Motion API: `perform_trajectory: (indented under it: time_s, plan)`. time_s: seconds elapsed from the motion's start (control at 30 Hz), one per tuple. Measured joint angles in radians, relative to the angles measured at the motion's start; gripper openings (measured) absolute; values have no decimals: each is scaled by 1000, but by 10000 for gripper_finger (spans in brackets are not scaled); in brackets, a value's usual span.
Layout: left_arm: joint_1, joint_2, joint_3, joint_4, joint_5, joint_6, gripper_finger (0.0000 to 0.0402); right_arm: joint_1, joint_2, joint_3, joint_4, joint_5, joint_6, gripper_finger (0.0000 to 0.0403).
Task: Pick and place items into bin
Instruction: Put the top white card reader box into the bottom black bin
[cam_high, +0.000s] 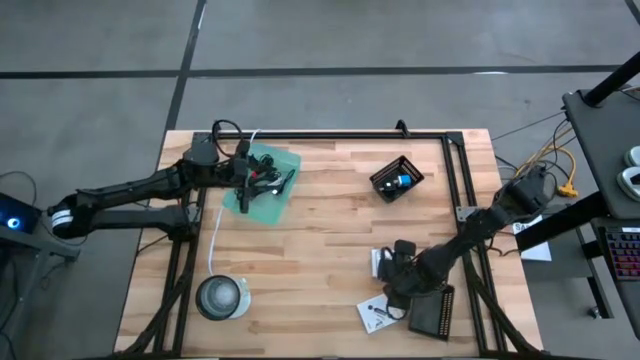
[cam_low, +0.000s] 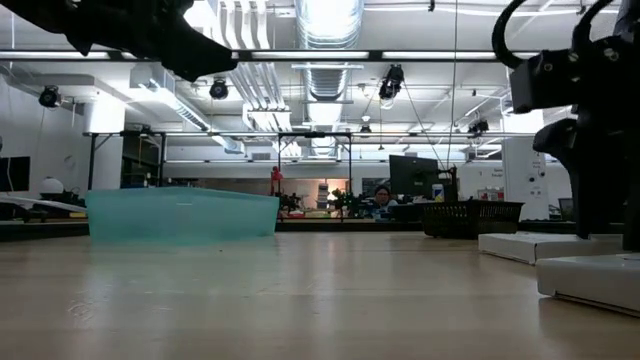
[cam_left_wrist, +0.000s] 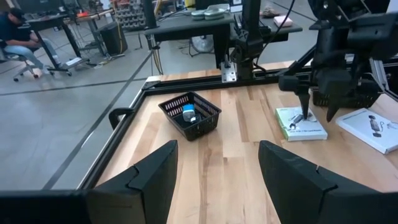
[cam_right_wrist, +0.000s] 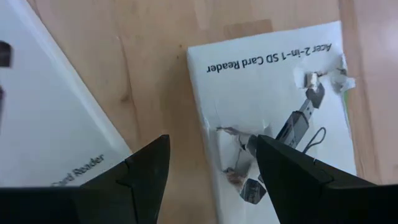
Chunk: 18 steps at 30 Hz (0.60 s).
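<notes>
Right end effector (cam_right_wrist: 211, 165) spread, poised over white card-reader packet (cam_right_wrist: 273, 112) on counter (cam_high: 330, 240). Left end effector (cam_left_wrist: 216, 171) spread above teal bin (cam_high: 262, 180).

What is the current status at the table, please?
Right gripper open, low over card reader packet. Left gripper open, empty, above teal bin. Nothing blocking.

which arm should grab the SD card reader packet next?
Right. The right gripper hangs open directly over the SD card reader packet, fingers straddling its edge. The left gripper is across the table above the teal bin.
</notes>
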Motion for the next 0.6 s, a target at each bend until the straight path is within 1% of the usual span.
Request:
perform_trajectory:
  time_s: [0.17, 0.3, 0.43, 0.6]
  plan:
    - [0, 0, 0, 2, 0, 0, 208, 0, 41, 3, -1, -16, -27, 210]
    - [0, 2, 0, 3, 0, 0, 208, -2, 55, 6, -6, -27, -30, 178]
    - [0, 7, 0, 27, 0, 1, 208, -2, 51, 17, -16, -41, -42, 125]
    - [0, 16, 0, 32, 0, 2, 208, -6, 49, 34, -15, -112, -62, 39]
